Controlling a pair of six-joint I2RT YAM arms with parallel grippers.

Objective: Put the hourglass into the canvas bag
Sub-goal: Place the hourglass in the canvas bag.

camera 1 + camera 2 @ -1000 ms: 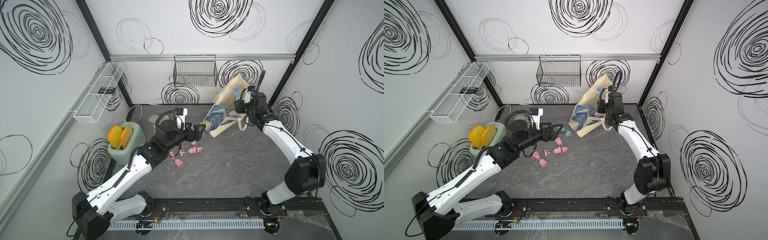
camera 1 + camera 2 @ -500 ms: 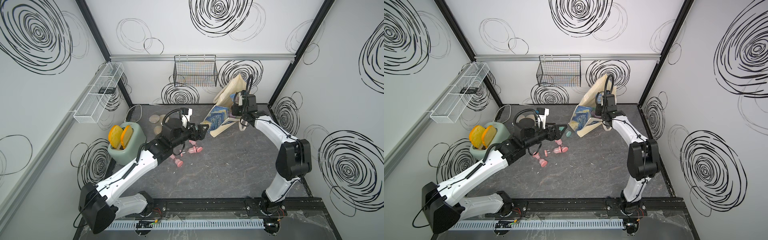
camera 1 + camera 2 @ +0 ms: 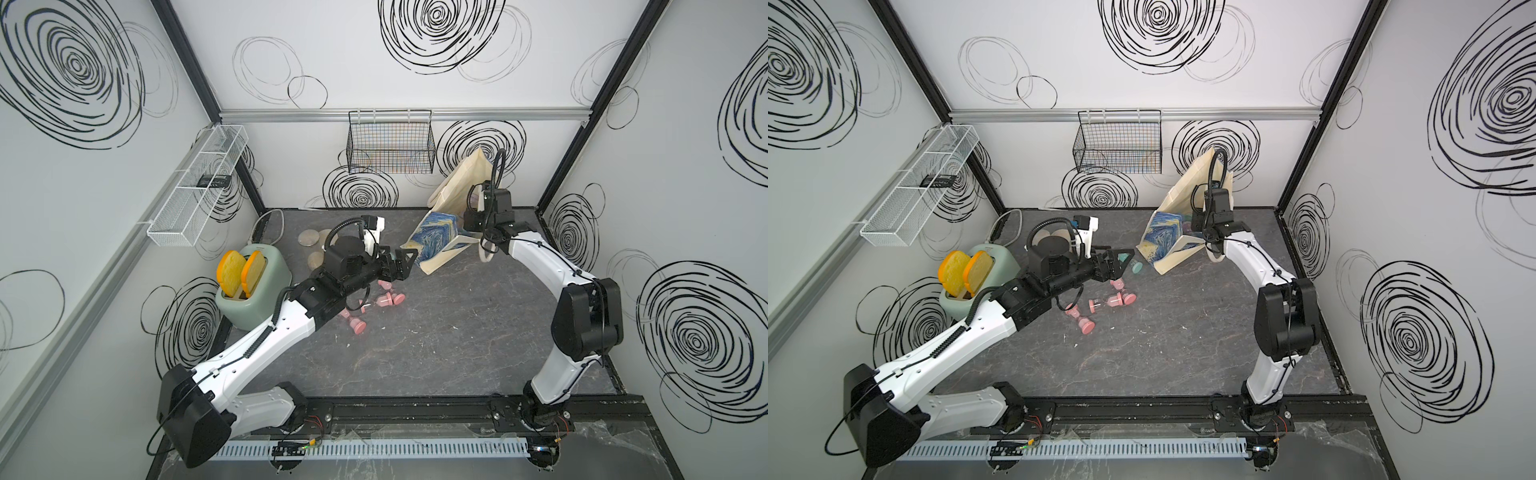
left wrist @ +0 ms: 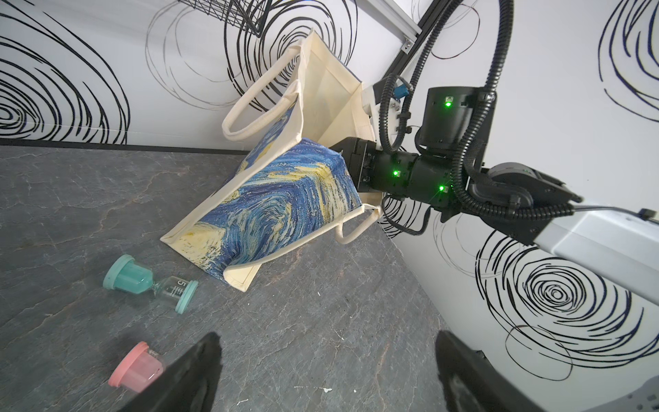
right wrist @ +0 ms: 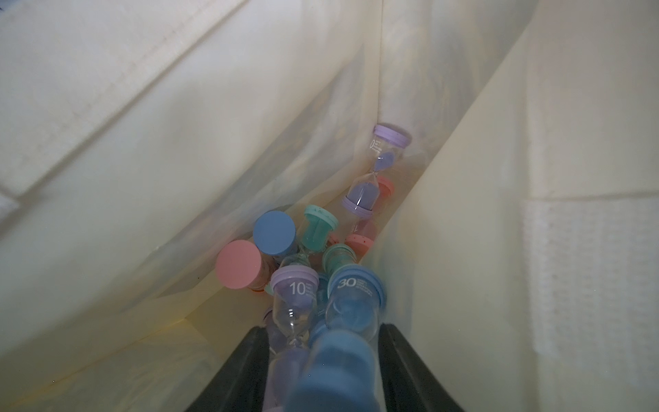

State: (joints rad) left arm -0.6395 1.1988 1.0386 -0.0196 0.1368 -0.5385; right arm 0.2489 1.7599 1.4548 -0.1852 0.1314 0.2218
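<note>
The canvas bag (image 3: 436,232) (image 3: 1167,232) (image 4: 285,199) slumps at the back right with its mouth up. My right gripper (image 5: 324,330) is inside it, so both top views show only its wrist (image 3: 484,216). Its jaws stand apart around a blue hourglass (image 5: 353,314) marked 30 and a purple one (image 5: 294,303) marked 10, above a pile of several more. My left gripper (image 3: 403,259) (image 4: 326,342) hovers open and empty over the floor just left of the bag. A teal hourglass (image 4: 149,287) and pink hourglasses (image 3: 388,297) (image 4: 137,367) lie by it.
A green toaster (image 3: 253,291) with two orange slices stands at the left. A black wire basket (image 3: 390,147) hangs on the back wall, a white wire shelf (image 3: 195,187) on the left wall. Round flat discs (image 3: 309,239) lie near the back.
The right wrist has swung round and reached deeper into the bag, and its jaws have parted. The left arm has reached further right toward the bag, still open.
</note>
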